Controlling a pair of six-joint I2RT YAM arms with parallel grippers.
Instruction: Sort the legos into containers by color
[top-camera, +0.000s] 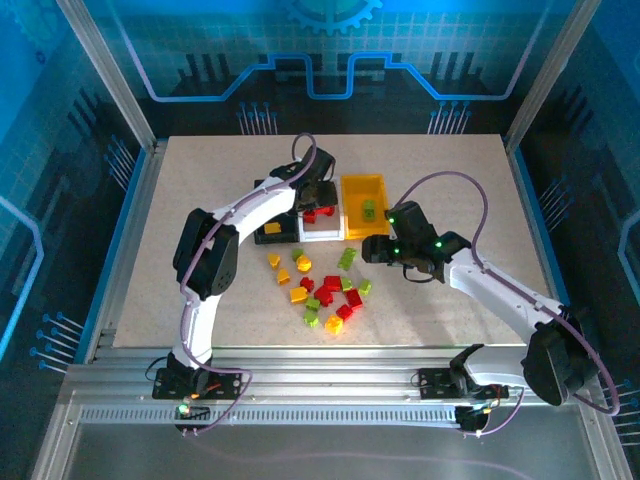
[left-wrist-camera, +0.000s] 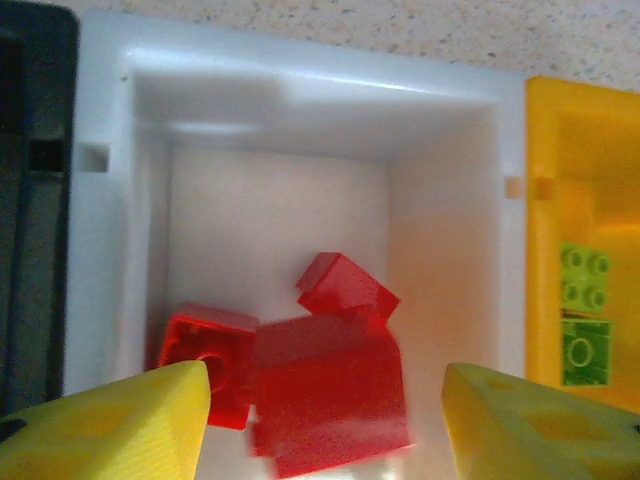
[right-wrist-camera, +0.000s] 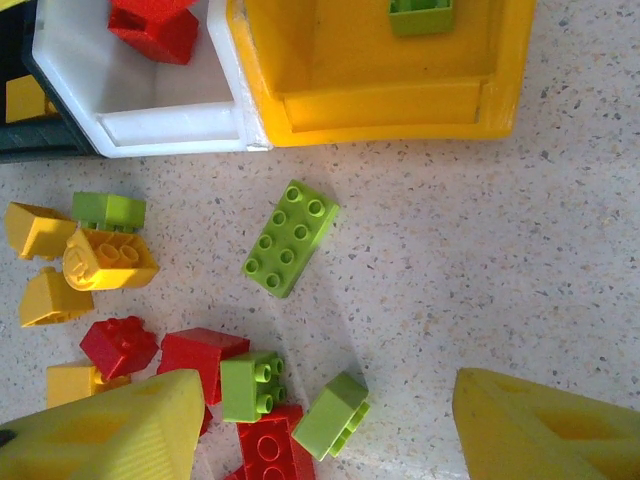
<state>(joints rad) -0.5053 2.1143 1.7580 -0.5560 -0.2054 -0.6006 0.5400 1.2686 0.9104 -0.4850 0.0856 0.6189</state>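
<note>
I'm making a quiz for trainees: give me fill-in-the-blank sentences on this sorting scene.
The bricks in the white bin are ____.
The pieces in the yellow bin are ____.
The left gripper hangs open above the ____ bin.
Missing words: red; green; white.

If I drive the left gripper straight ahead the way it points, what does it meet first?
The left gripper, jaws open, points into the white bin; it would likely meet the large red brick first, though depth is unclear.
</note>
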